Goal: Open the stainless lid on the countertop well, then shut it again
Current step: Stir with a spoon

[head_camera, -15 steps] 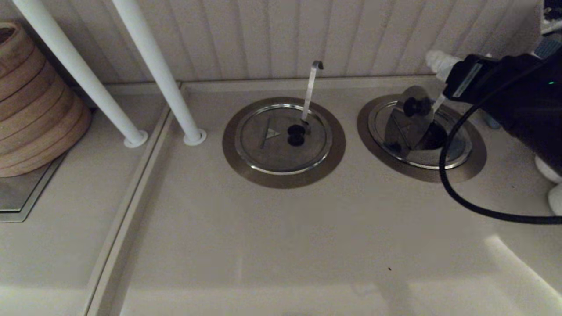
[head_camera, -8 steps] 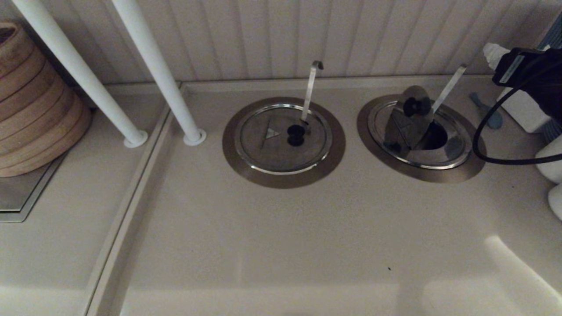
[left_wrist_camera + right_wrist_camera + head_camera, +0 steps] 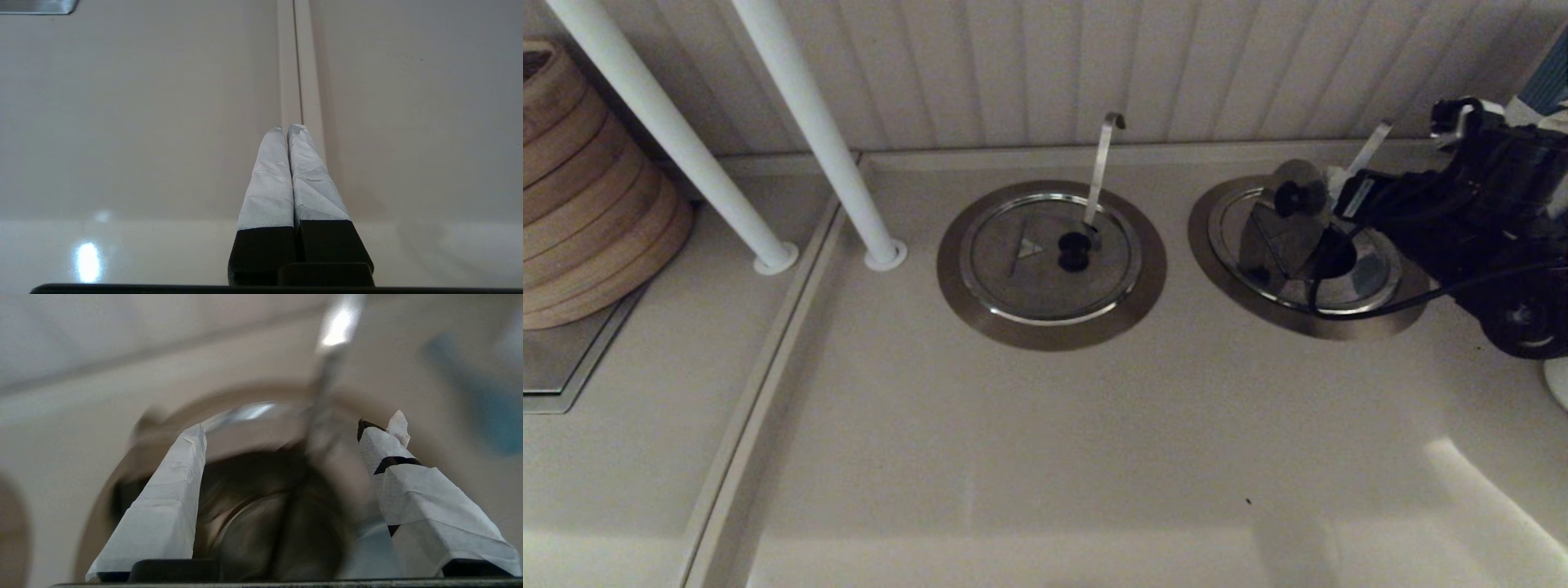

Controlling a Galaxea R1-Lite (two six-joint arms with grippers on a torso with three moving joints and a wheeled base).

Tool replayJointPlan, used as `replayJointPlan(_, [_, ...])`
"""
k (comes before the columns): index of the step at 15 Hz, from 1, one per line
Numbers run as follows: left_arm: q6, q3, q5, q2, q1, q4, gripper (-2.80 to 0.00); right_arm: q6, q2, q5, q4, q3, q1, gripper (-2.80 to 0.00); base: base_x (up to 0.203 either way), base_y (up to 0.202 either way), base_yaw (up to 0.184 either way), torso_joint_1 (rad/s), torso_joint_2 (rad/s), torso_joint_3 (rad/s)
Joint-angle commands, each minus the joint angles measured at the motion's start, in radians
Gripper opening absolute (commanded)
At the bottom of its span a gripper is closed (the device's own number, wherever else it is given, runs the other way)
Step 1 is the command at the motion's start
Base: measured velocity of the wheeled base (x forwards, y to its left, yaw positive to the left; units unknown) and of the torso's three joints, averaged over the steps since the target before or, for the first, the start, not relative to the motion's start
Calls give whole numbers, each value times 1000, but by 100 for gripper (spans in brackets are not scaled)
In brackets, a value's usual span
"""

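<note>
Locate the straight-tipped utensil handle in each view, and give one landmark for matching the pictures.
Head view: the straight-tipped utensil handle leans up from the countertop well at right, beside the tilted-up stainless lid, just ahead of the right gripper.
Right wrist view: the blurred bright bar between the open fingers.
Left wrist view: not in it; only the shut left gripper over countertop.
Shared landmark: the well's steel ring.

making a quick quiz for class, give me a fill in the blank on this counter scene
1. The stainless lid on the right stands ____ in the countertop well.
2. The right gripper's fingers are ____.
3. The twin lid lies ____ in its ring.
4. The left gripper's fingers are ____.

Missing words: tilted; open; flat; shut
</note>
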Motion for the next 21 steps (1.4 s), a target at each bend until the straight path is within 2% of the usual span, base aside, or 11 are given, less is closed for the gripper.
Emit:
replayJointPlan(1, [-1,0,0,1,1,0,-280,5,38,-3,-6,6,25,0,0,0,0,0,0,0])
replayJointPlan(5, [-1,0,1,1,0,0,-280,7,4,-3,-6,27,60,0,0,0,0,0,0,0])
replayJointPlan(12, [-1,0,-1,1,0,0,-280,17,-29,-3,-4,29,67,0,0,0,0,0,0,0])
replayJointPlan(17, [-1,0,0,1,0,0,-280,-3,-21,-22,7,-23,-6,0,0,0,0,0,0,0])
replayJointPlan(19, [-1,0,0,1,0,0,-280,-41,-17,-23,51,-74,-56,0,0,0,0,0,0,0])
replayJointPlan(21, [-1,0,1,1,0,0,-280,-42,41,-21,97,-143,-85,0,0,0,0,0,0,0])
